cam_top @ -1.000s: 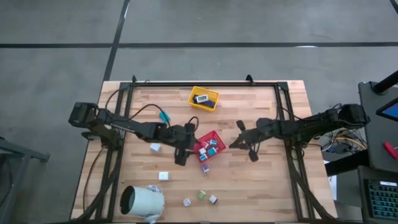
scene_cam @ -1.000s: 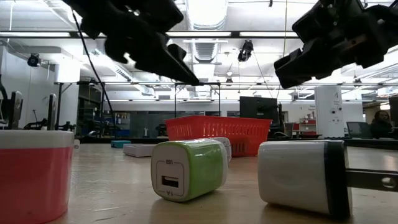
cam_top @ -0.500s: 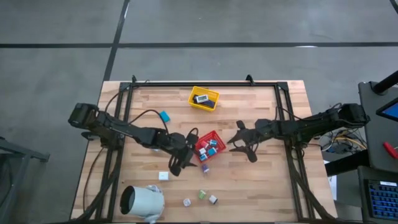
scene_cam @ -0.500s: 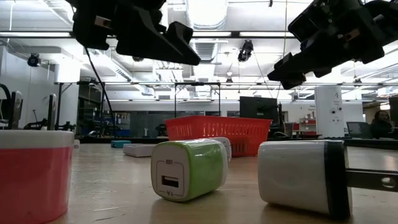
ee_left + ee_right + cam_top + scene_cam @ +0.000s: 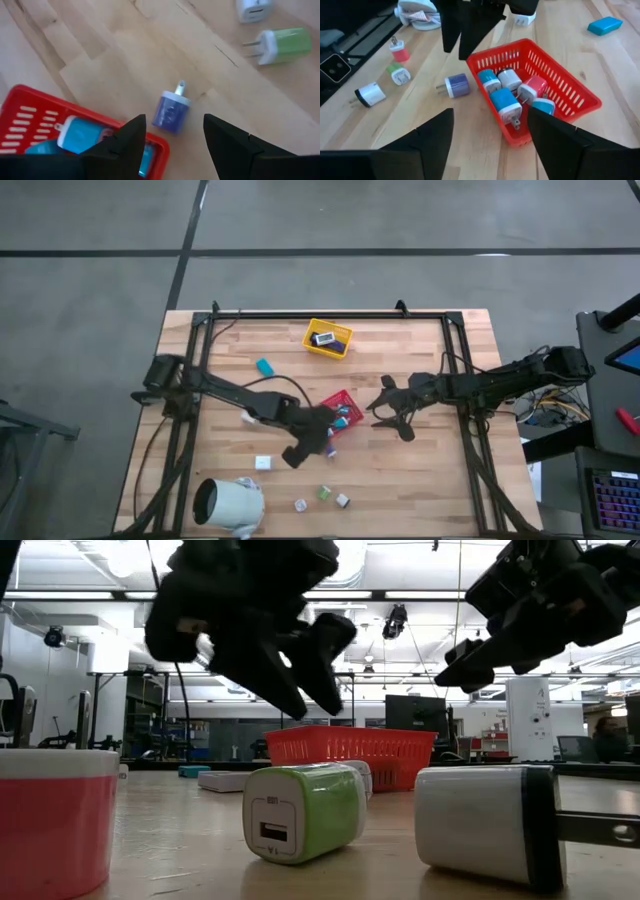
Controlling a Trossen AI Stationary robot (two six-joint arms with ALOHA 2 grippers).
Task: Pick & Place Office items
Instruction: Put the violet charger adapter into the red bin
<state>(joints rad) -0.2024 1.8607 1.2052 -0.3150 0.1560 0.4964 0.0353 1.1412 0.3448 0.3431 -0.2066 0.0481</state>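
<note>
The office items are small plug-in blocks. A purple one (image 5: 172, 111) lies on the table just outside the red tray's (image 5: 30, 115) near corner. My left gripper (image 5: 172, 145) hovers above it, open, its fingers pointing down and empty. Several blue, white and pink blocks (image 5: 507, 95) lie inside the red tray (image 5: 570, 95). My right gripper (image 5: 490, 145) stands open and empty to the right of the tray (image 5: 385, 408). Green (image 5: 303, 810), white (image 5: 490, 825) and pink (image 5: 55, 820) blocks lie near the table's front edge.
A yellow tray (image 5: 328, 337) holding an item stands at the far middle. A teal block (image 5: 264, 366) and a white block (image 5: 263, 463) lie left of the red tray. A large white cylinder (image 5: 228, 502) lies at the near left corner.
My left gripper has swung toward the table's near side and tipped downward, ending over the purple block by the red tray. My right gripper has opened while staying in place.
</note>
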